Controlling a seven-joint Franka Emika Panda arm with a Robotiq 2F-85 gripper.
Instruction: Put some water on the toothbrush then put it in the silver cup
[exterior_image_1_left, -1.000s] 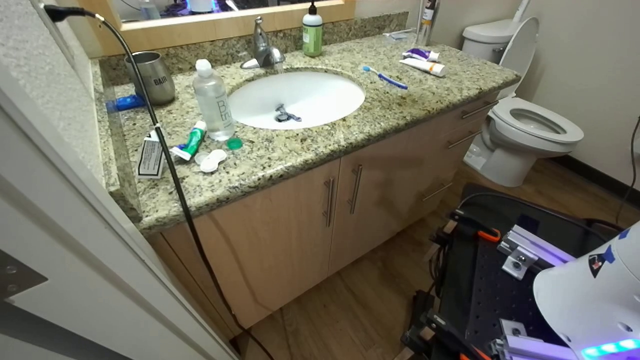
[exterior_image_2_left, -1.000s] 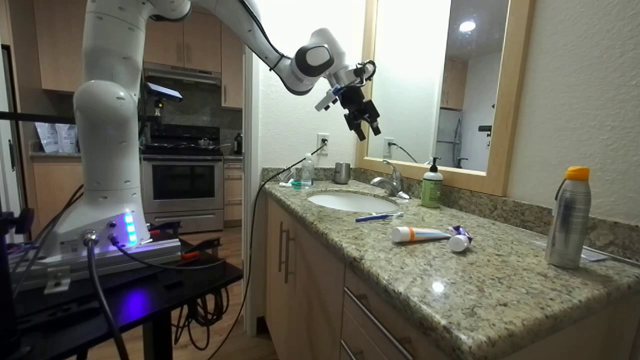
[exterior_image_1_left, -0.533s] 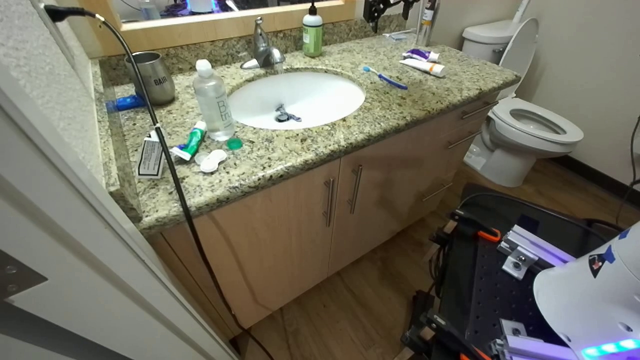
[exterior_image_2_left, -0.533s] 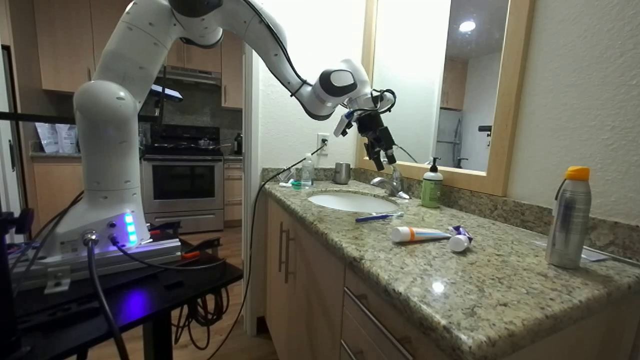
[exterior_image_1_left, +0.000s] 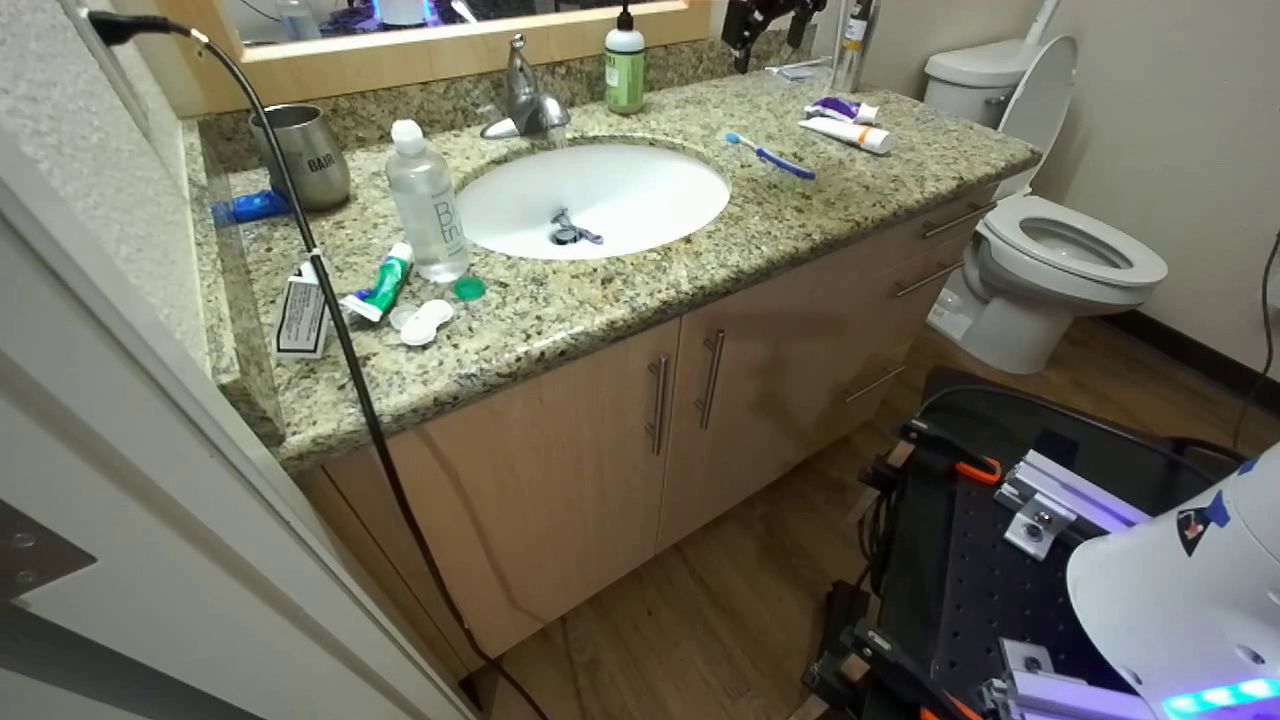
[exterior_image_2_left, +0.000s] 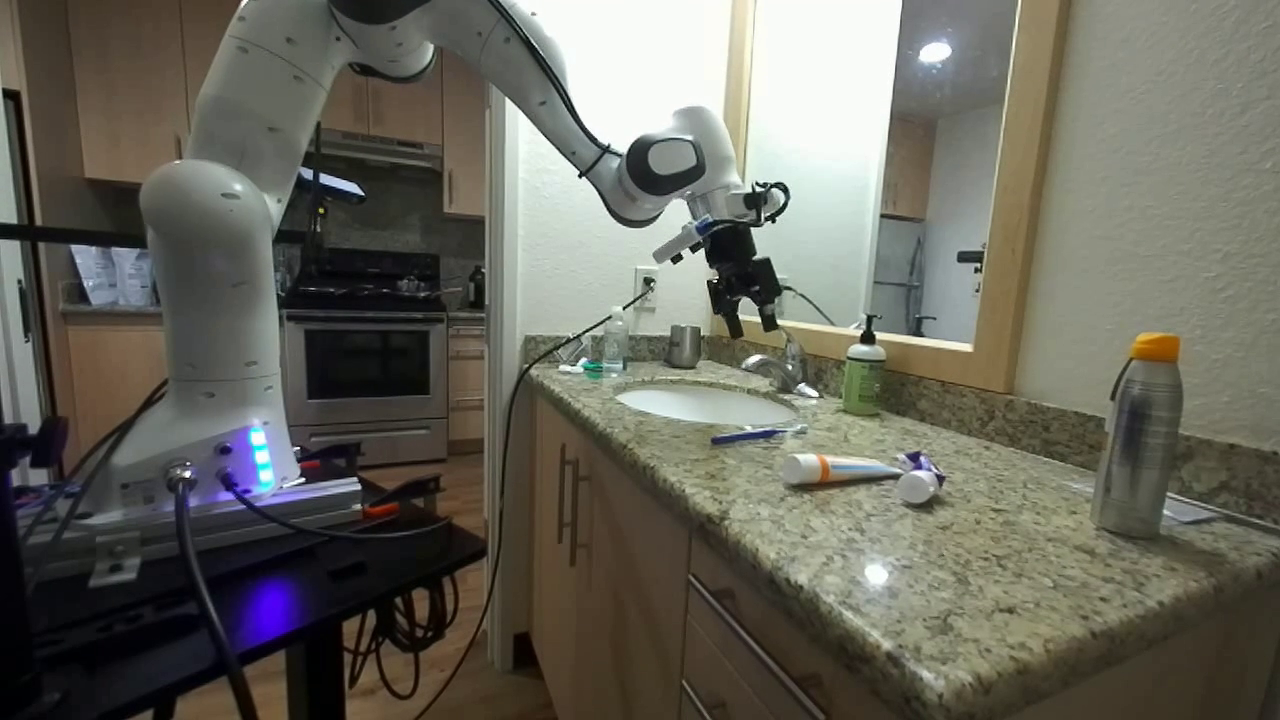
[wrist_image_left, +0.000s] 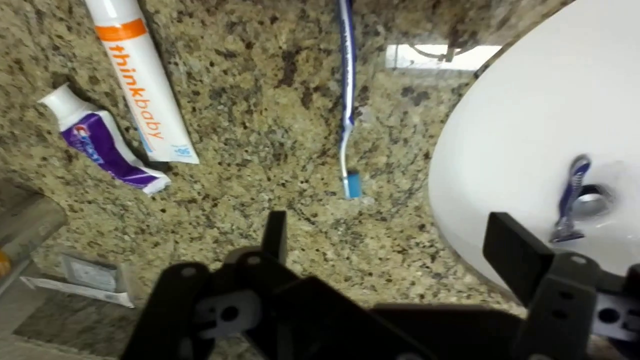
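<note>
Zero steps look finished: my black two-finger gripper (exterior_image_2_left: 752, 324) hangs empty, jaws apart, the slim blue-and-white toothbrush (wrist_image_left: 348, 90) lies near the white sink (exterior_image_1_left: 650, 190), and grasping, wetting and placing in the grey metal cup (exterior_image_1_left: 315, 168) remain.

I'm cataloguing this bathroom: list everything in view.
counter: one, tan, below mirror
sink: one, white, in counter
toothbrush: one, blue/white, beside sink
cup: one, grey, counter
faucet: one, silver, behind sink
razor: one, blue, in sink
tubes: at least three, purple, white, green, counter
bottles: two, green, clear, counter
can: one, silver, counter
clutter: uncounted, mixed, counter
mirror: one, tan frame, wall
toilet: one, white, beyond counter
arm: one, white, over counter
pincer: one, black, over counter
</note>
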